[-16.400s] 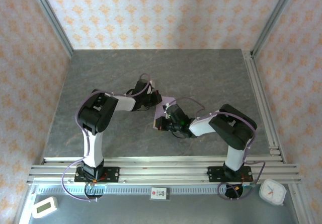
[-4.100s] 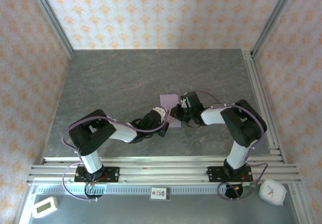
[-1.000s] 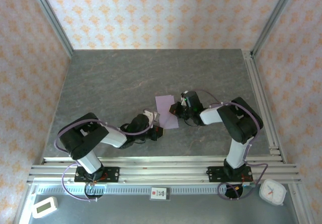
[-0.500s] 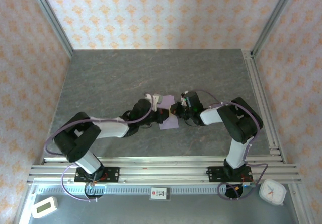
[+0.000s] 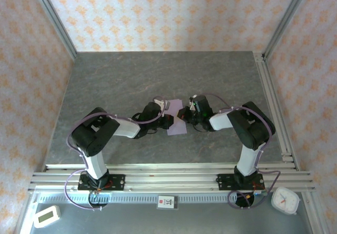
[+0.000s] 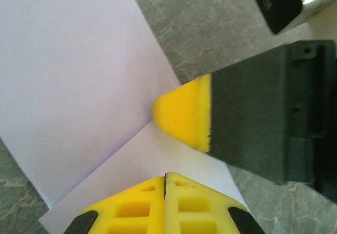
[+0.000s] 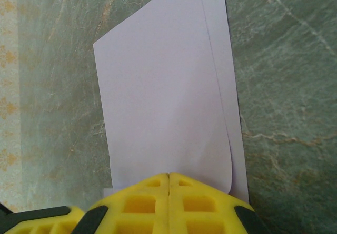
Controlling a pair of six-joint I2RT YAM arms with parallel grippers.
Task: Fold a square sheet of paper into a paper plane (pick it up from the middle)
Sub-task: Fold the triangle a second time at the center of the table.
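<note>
Paper sheet point(image 7: 163, 102) beneath tips of closed left end effector point(image 6: 165, 177) and closed right end effector point(image 7: 168, 175)

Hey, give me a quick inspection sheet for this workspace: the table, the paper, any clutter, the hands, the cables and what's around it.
Surface: grey marbled table, flat.
Job's things: lilac sheet of paper lies mid-table, partly folded with one layer over another; not yet a finished plane.
Clutter: white timer and white clock sit on the near ledge, off the table.
Grippers: left hand shut, tips at the paper; right hand shut, tips at the paper from the other side, the two nearly meeting.
Cables: purple cables follow both arms and loop at the bases.
Surroundings: orange-patterned walls on three sides, metal rails along the front.
</note>
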